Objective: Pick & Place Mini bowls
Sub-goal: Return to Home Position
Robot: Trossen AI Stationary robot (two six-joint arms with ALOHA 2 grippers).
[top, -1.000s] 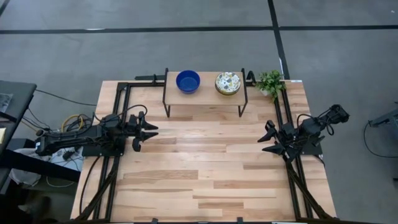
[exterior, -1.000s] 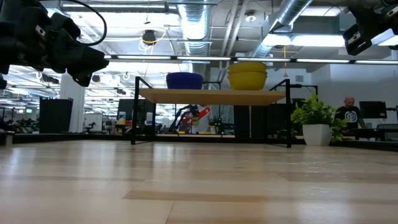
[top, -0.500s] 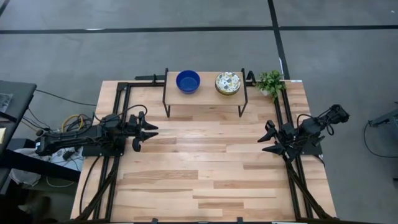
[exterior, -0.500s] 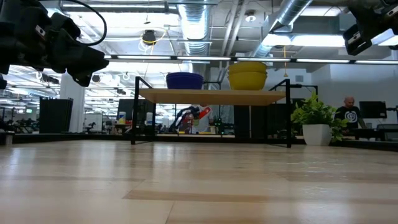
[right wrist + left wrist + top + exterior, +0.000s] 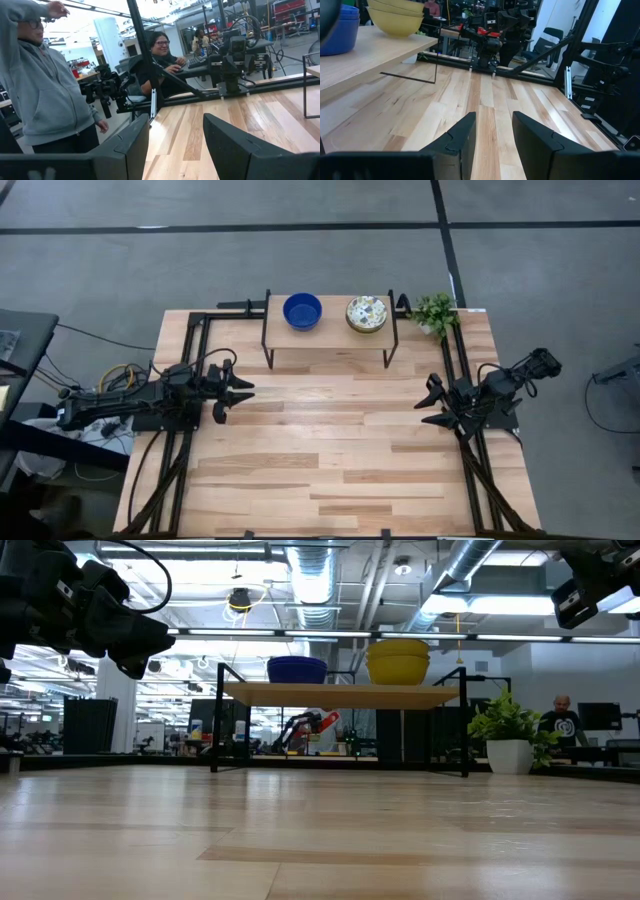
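Two stacks of mini bowls stand on a small raised wooden shelf at the table's far edge: a blue stack and a cream floral stack. The blue stack and the cream stack also show in the left wrist view. My left gripper hovers open near the table's left side. My right gripper hovers open near the right side. Both are well apart from the bowls.
A small green potted plant stands at the far right corner, beside the shelf. Black rails run along the table's left and right sides. The wooden tabletop lies between the arms. People are in the room beyond the table.
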